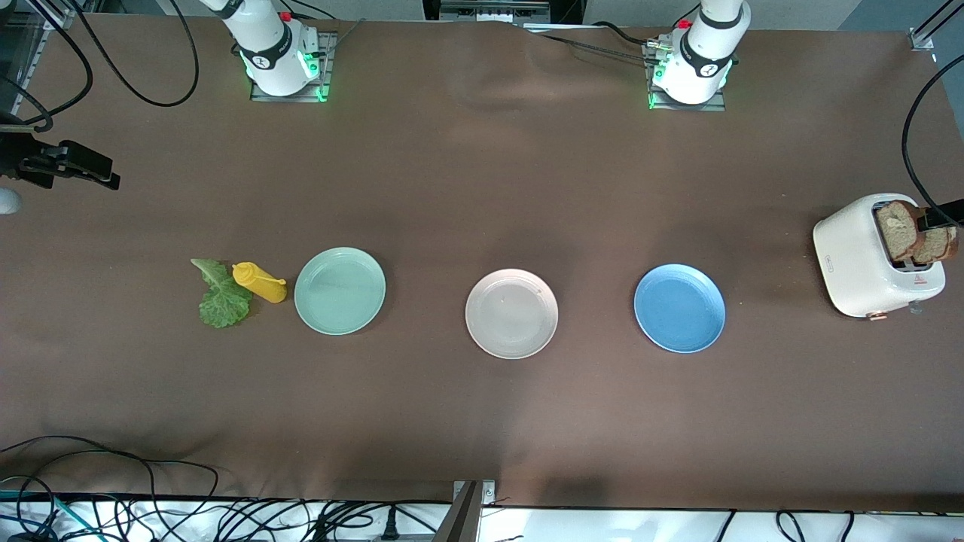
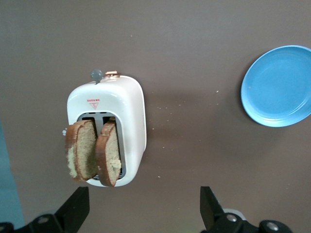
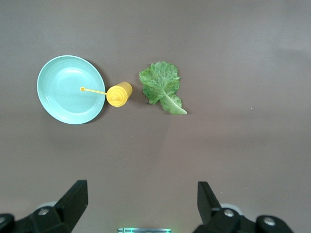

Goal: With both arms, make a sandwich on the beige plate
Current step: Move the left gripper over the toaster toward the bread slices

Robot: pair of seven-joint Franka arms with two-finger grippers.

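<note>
The beige plate [image 1: 511, 313] sits bare in the middle of the table, between the green plate [image 1: 340, 290] and blue plate [image 1: 680, 308]; two bread slices [image 2: 93, 152] stand in the toaster [image 1: 866, 260] at the table's edge; the left gripper [image 2: 145, 213] hangs above them, fingers wide apart; the right gripper [image 3: 142, 211] hangs spread wide above open table near the lettuce [image 3: 162, 86] and yellow bottle [image 3: 119, 93].

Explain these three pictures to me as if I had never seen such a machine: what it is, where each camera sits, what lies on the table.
Two white robot arms stand at a brown table. One picture looks down from across the table; the others come from each arm's wrist. The left tool hangs open over the white toaster with two brown bread slices in its slots. The right tool hangs open near the green lettuce leaf and the yellow squeeze bottle. In a row lie mint-green, beige and blue round plates. Nothing is held.
</note>
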